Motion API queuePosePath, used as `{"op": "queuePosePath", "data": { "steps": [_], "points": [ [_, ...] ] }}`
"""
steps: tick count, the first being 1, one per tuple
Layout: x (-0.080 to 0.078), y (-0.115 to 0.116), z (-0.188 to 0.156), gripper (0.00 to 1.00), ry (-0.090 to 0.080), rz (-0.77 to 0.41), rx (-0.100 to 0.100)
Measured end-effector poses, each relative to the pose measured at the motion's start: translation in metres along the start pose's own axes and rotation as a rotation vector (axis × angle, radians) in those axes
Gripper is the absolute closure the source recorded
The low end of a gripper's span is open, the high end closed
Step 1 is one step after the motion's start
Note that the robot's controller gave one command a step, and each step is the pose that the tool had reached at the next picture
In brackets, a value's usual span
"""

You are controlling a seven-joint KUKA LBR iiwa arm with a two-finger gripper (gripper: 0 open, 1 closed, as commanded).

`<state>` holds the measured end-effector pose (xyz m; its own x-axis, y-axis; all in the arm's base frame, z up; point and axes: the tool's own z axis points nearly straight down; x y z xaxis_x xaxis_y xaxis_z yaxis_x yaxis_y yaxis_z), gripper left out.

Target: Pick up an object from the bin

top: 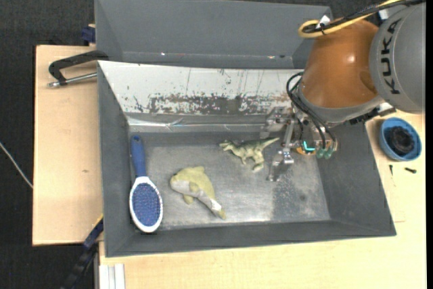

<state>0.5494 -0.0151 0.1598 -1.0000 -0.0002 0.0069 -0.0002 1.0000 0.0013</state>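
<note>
The end effector (279,162), grip state unclear, hangs beside a toy dinosaur (247,151); plush fish (195,189) and blue brush (143,194) lie apart.

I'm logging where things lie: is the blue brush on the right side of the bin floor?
No, the blue brush lies along the left wall of the bin, far from the end effector.

Small yellow-green toy dinosaur (245,151) on the floor of the bin (298,203), close to the back wall, a little right of the middle. Pale yellow plush toy (193,186), fish-like, flat on the floor nearer the front edge, narrow end towards the front right. Blue-handled oval brush (144,194) along the left wall, head at the front left corner, handle towards the back
</note>
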Motion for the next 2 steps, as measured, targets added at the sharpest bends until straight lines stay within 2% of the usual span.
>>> {"op": "queuePosePath", "data": {
  "steps": [1, 2],
  "points": [
    [-0.0423, 0.0217, 0.0879, 0.0, -0.013, -0.155, 0.0],
    [-0.0448, 0.0216, 0.0842, 1.0, -0.026, -0.154, 0.001]
  ]
}}
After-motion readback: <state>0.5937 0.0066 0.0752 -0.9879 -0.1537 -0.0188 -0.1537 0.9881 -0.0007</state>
